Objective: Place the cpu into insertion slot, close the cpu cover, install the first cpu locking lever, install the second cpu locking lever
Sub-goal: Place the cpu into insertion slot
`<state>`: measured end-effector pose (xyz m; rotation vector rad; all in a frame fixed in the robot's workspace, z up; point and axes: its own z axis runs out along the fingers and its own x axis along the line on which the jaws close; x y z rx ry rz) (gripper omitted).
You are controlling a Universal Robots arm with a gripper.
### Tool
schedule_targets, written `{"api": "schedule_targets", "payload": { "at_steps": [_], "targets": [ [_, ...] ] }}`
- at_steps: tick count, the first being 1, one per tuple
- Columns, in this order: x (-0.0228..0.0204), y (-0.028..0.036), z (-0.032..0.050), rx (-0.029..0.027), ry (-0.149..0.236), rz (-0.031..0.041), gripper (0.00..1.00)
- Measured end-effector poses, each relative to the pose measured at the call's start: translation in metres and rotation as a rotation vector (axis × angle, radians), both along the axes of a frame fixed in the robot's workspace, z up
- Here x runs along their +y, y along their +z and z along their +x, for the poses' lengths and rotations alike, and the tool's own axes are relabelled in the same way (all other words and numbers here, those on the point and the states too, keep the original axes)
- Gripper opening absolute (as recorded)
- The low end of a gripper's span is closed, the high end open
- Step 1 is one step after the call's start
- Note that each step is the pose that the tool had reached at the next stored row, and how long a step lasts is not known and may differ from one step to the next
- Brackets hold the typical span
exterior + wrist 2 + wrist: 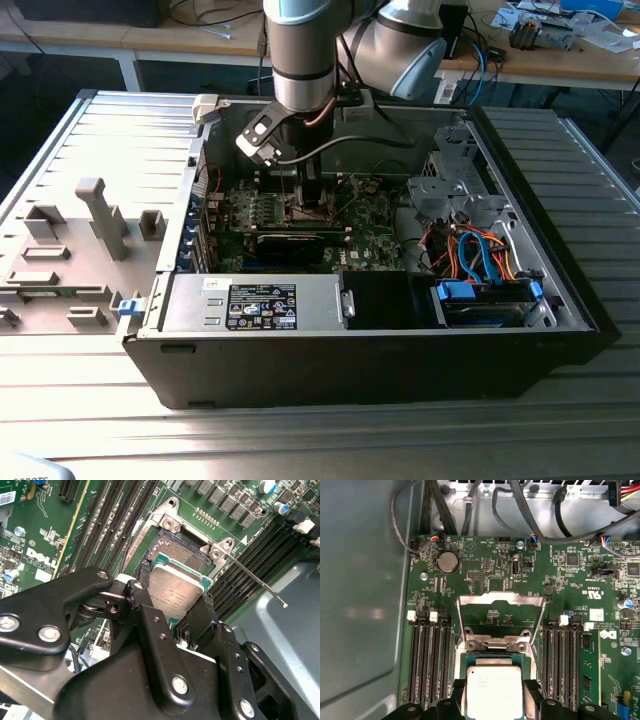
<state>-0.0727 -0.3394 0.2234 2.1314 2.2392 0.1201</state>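
My gripper [175,600] is shut on the cpu [176,591], a silvery square chip with a green edge, gripped on two opposite sides by the black fingers [142,587]. The chip hovers slightly tilted, just over the near part of the insertion slot [172,545], whose dark pin field shows beyond it. In the first wrist view the cpu [493,690] sits between the fingertips [532,692], and the cpu cover [470,599], a silver frame, is swung open past the slot. A thin locking lever [257,577] sticks out free beside the socket. In the exterior view the gripper [310,195] is down inside the case.
Black memory slots [427,660] run along both sides of the socket. In the open case [560,300] are a power supply [260,305], orange and blue cables [470,250] and a drive cage [450,190]. A grey fixture [100,215] stands at the exterior view's left.
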Motion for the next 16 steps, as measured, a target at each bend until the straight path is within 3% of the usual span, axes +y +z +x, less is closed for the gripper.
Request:
{"api": "schedule_targets", "payload": {
  "at_steps": [7, 11, 16],
  "targets": [
    [0.0, -0.0053, -0.0006, 0.0001, 0.0, -0.0001, 0.54],
    [0.0, -0.0076, -0.0008, 0.0, -0.006, -0.0066, 0.54],
    [-0.0001, -0.0122, -0.0017, 0.0, -0.011, -0.0068, 0.54]
  ]
}}
